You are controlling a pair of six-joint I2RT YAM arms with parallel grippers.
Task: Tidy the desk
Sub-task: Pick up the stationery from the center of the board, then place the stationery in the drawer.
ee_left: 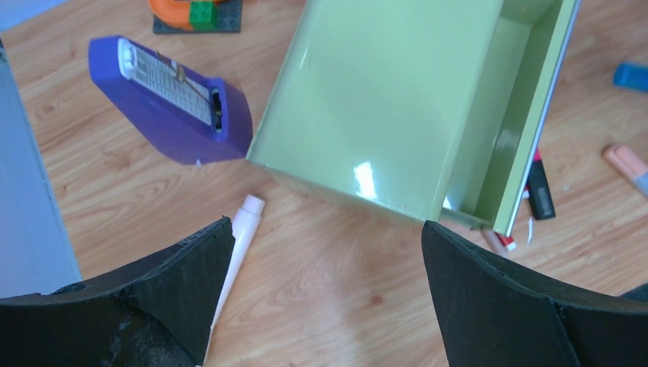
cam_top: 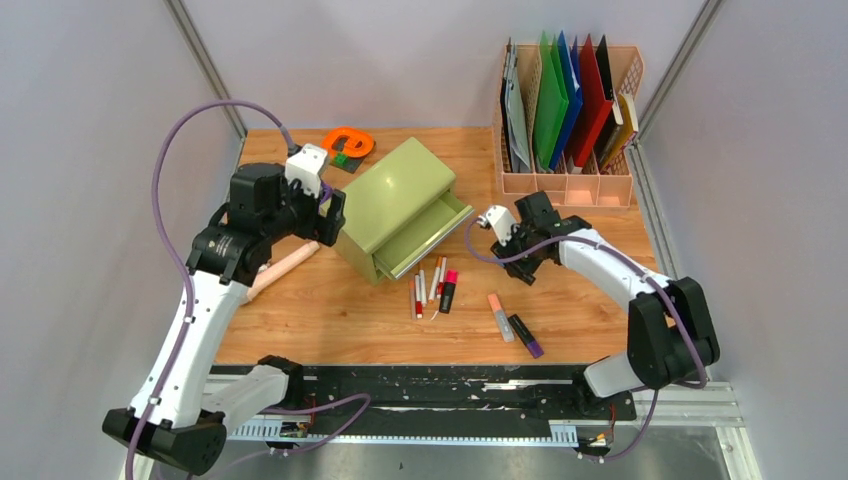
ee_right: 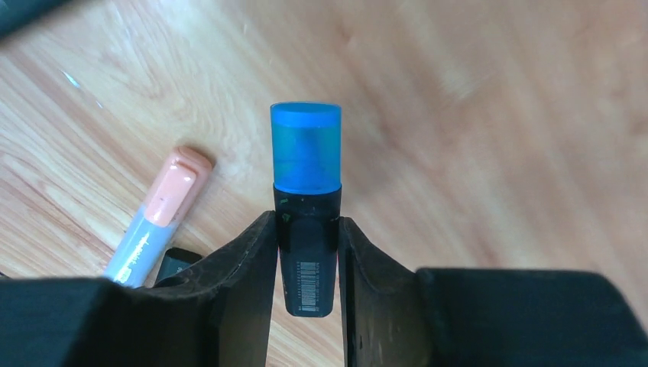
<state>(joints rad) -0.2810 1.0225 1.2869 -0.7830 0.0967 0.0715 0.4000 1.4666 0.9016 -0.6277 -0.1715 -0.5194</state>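
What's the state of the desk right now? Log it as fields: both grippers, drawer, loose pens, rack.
left gripper: open, empty, over the desk beside the green drawer chest
right gripper: closed on the black body of a blue-capped highlighter
drawer: pulled open
loose pens: cluster in front of the drawer; peach highlighter further right
file rack: back right, folders upright

Even bright overhead light, soft shadows. Glare spot on green chest [ee_left: 365,177], lower center of left wrist view. Right wrist view: desk [ee_right: 489,92] blurry upper right.
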